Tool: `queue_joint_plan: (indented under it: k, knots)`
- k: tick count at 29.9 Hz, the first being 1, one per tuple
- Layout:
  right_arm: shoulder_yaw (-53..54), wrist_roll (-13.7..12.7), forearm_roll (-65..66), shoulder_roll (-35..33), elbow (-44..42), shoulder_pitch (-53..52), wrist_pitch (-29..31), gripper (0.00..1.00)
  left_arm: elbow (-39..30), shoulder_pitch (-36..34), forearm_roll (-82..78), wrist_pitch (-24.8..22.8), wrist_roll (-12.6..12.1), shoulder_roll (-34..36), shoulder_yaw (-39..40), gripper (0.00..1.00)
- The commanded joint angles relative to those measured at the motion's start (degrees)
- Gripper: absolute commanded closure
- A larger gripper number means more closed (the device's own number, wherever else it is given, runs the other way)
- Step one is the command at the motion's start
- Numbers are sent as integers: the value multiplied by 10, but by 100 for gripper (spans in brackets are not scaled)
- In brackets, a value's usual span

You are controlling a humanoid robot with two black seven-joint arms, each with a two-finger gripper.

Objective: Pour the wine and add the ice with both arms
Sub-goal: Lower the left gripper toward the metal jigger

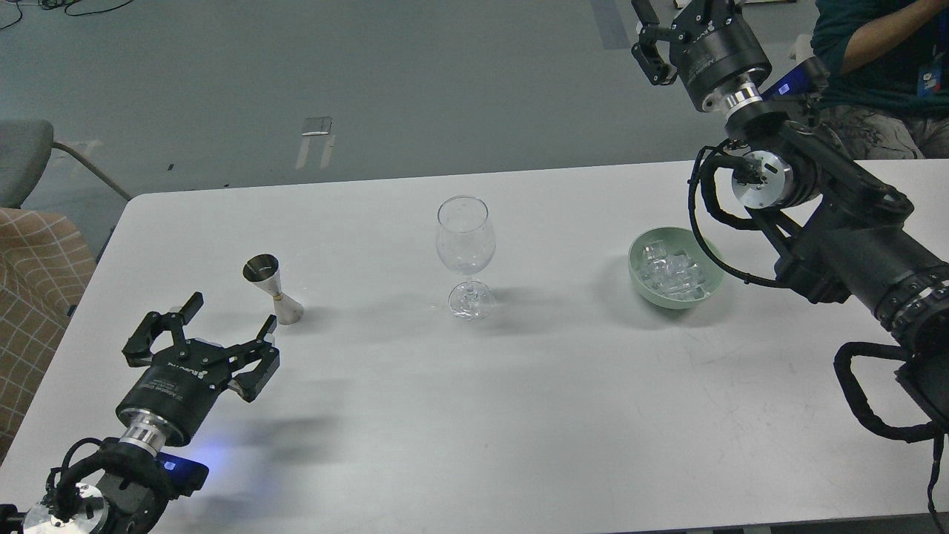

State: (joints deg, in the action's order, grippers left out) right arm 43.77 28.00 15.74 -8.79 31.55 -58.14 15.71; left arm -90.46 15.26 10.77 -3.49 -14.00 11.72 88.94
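A clear wine glass (465,252) stands upright in the middle of the white table (519,415). A small steel jigger (270,289) stands to its left. A pale green bowl (675,268) to the right holds several clear ice cubes (671,268). No stream of wine shows. My left gripper (222,334) is open and empty, low over the table just in front of the jigger. My right gripper (656,30) is high beyond the table's far right edge; its fingers are partly cut off by the top of the view.
A person in a dark shirt (882,52) sits behind the table at the far right. A chair with checked fabric (37,274) stands off the table's left edge. The right arm's thick links (852,245) hang over the table's right side near the bowl.
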Motion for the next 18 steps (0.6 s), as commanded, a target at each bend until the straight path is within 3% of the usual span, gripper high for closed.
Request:
queue_joint_plan:
  k: [1, 18]
  knots:
    - [0, 0, 0, 1, 0, 0, -5, 0, 38, -17, -10, 2, 6, -28, 2, 1]
    - [-6, 0, 0, 4, -1, 0, -12, 0, 175, -142, -51, 18, 6, -71, 7, 1]
